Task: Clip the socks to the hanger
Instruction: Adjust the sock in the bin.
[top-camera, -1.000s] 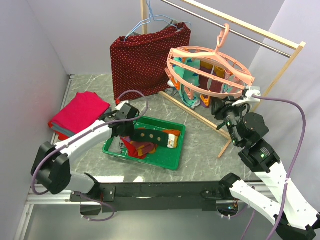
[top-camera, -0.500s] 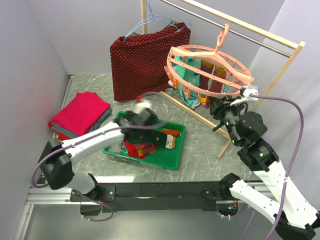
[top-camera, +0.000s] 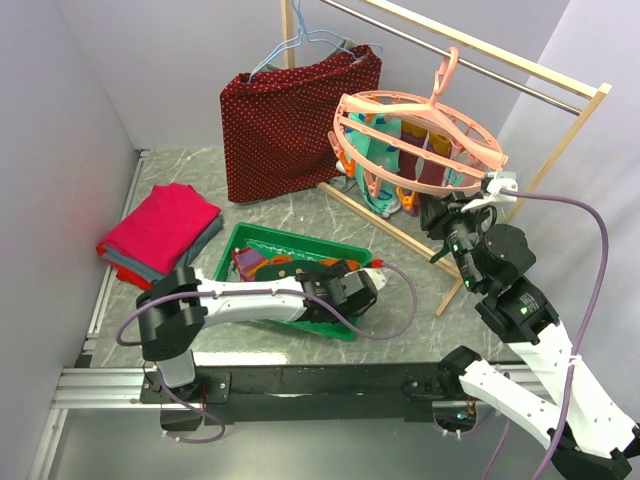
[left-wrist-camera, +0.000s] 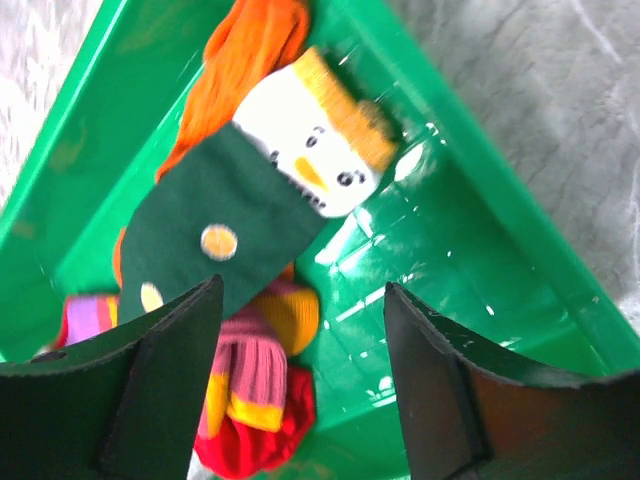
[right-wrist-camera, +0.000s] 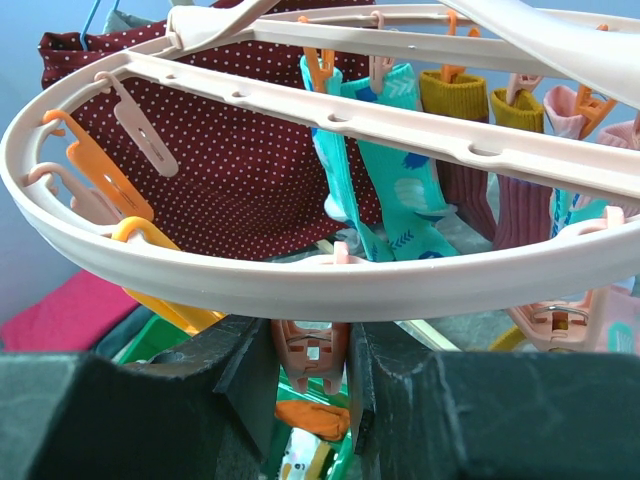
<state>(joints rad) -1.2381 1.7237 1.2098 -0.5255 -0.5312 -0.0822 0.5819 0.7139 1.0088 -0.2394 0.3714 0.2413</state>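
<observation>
Just above the green tray (left-wrist-camera: 480, 250) near the counter's front edge, the left gripper (left-wrist-camera: 300, 310) hovers with fingers spread over the socks (left-wrist-camera: 250, 190), a dark green dotted one on top. Toward the far right corner, the right gripper (right-wrist-camera: 310, 368) pinches a clip peg (right-wrist-camera: 312, 345) of the pink hanger (right-wrist-camera: 300, 275).

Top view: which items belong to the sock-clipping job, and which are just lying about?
Job: socks in the green tray; pink hanger; clip peg pinched by right gripper; open left gripper over the tray.
Lying about: dotted dark-red cloth; blue wire hanger; folded pink-red cloth stack.
</observation>
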